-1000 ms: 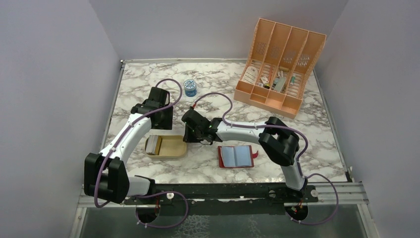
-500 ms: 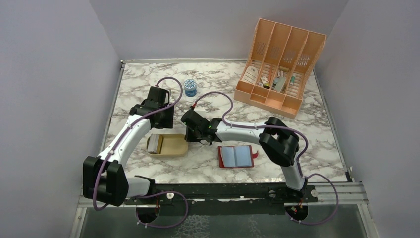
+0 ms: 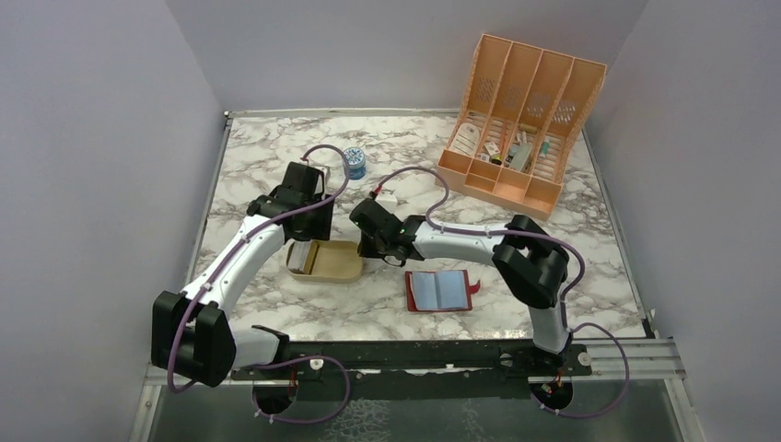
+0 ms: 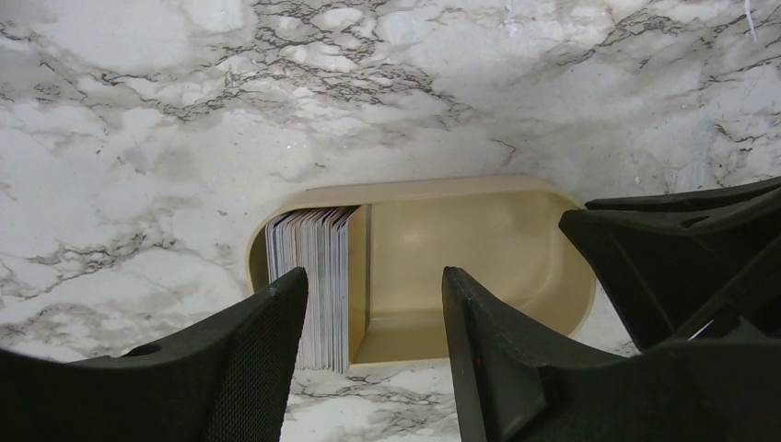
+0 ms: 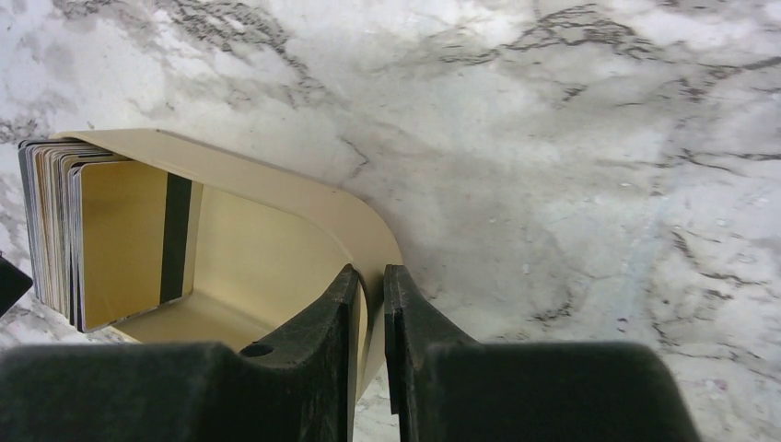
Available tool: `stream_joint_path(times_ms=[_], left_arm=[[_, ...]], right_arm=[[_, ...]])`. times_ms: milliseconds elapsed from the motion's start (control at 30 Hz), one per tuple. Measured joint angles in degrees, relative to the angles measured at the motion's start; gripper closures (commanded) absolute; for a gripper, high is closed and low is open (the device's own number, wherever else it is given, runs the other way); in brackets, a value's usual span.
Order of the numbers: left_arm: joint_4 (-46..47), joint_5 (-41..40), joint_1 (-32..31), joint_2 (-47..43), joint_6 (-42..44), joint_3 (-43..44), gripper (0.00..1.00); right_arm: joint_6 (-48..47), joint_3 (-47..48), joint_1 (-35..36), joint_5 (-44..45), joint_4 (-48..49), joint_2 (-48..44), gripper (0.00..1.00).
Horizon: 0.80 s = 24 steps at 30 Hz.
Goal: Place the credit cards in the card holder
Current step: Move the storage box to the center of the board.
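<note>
We show the right hand (image 5: pixel 371 276) clamped on the end wall of the tray (image 5: pixel 276 184). The left hand (image 4: pixel 373 281), fingers apart and holding nothing, hangs over the cards (image 4: pixel 313 276), which stand on edge at the tray's other end. The holder (image 3: pixel 439 291) lies open on the bench (image 3: pixel 267 157) nearby.

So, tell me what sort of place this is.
Probably a robot test cell: a left arm and right arm bolted at the table edge, plain walls boxing it in, staged props like a tray of cards and a card holder.
</note>
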Motion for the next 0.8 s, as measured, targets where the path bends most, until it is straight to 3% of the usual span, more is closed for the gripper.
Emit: stream_joint_path(times_ms=[433,800], left_arm=[[1.2,-1.8,-9.0,5.2,-5.2,0.0,0.38],[3.8,-9.0,-9.0,5.5,-2.6,-0.9,0.36]], right_arm=[[0.1,-10.0,-4.9,0.3,2.1,-7.2,0.85],[-1.6,-10.9,-5.2,0.2,2.4,-7.6,0.61]])
